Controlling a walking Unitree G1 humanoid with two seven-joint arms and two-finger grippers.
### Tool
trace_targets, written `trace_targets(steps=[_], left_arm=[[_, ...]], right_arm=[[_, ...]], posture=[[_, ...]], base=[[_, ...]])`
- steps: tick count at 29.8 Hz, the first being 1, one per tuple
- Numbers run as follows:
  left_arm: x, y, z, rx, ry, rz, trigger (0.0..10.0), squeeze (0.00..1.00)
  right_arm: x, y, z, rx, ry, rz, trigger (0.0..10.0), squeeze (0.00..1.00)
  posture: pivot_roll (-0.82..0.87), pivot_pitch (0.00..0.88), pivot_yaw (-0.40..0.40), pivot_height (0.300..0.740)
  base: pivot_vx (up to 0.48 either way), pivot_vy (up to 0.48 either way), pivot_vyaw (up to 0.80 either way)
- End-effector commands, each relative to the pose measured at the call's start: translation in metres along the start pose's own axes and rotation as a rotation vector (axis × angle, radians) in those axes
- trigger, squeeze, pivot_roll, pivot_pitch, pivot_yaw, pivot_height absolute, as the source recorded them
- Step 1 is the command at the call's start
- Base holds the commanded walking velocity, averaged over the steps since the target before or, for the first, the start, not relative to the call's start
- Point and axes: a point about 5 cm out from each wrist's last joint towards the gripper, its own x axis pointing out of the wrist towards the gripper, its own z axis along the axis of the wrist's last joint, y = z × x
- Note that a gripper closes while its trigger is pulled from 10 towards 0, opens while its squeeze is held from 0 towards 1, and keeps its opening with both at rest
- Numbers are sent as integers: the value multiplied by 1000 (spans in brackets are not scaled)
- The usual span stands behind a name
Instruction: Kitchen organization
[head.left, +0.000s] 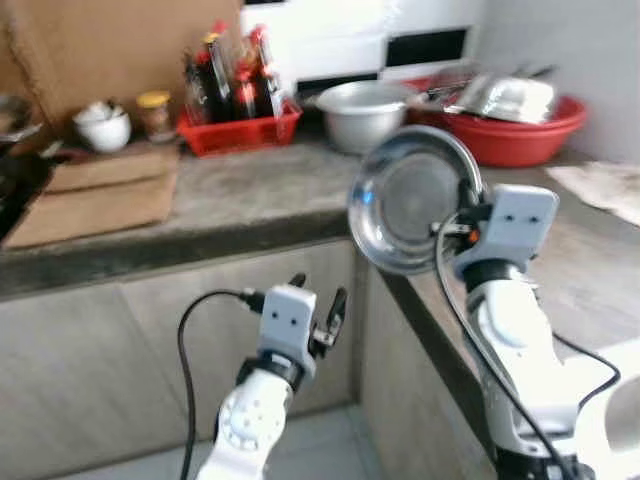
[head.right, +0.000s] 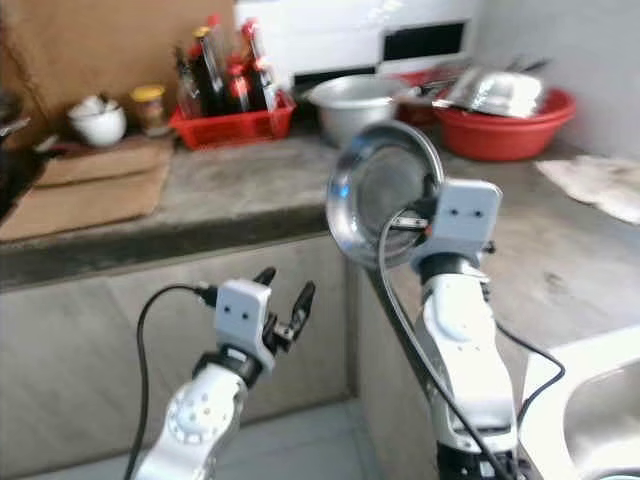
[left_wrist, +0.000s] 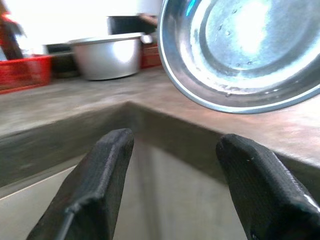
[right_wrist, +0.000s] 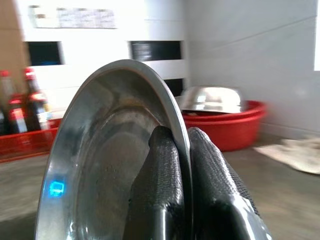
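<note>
The right gripper (right_wrist: 181, 165) is carrying a steel plate (head.left: 412, 198) on edge above the corner of the counter (head.left: 250, 195), both fingers pinching its rim. It looks like the transport step; next it is needing a spot, perhaps by the metal pot (head.left: 365, 112) or the red basin (head.left: 520, 135). The left gripper (left_wrist: 170, 175) is hovering low before the cabinet, fingers spread wide, holding nothing.
</note>
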Motion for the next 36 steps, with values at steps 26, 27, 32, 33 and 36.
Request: trace_targets(steps=[26,27,32,33,36], left_arm=[[0,2,-2,3,10,-2,10000,0],[0,2,-2,3,10,-2,10000,0],[0,2,-2,3,12,-5,10000,0],[0,2,-2,3,12,-5,10000,0],[1,2,-3,5,17,-8,10000,0]], right_arm=[[1,7,8,19,-28,27,0,0],[1,7,8,19,-28,27,0,0],[1,7,8,20,-27,24,0,0],[1,7,8,20,-27,24,0,0],[2,7,8,20,-29,23,0,0]], posture=[[113,0,-23,740],[113,0,-23,740],[113,0,-21,740],[113,0,-21,740],[116,0,-21,740]], base=[[0,299,-800],[0,442,-800],[0,415,-800],[0,341,-800],[0,0,-800]])
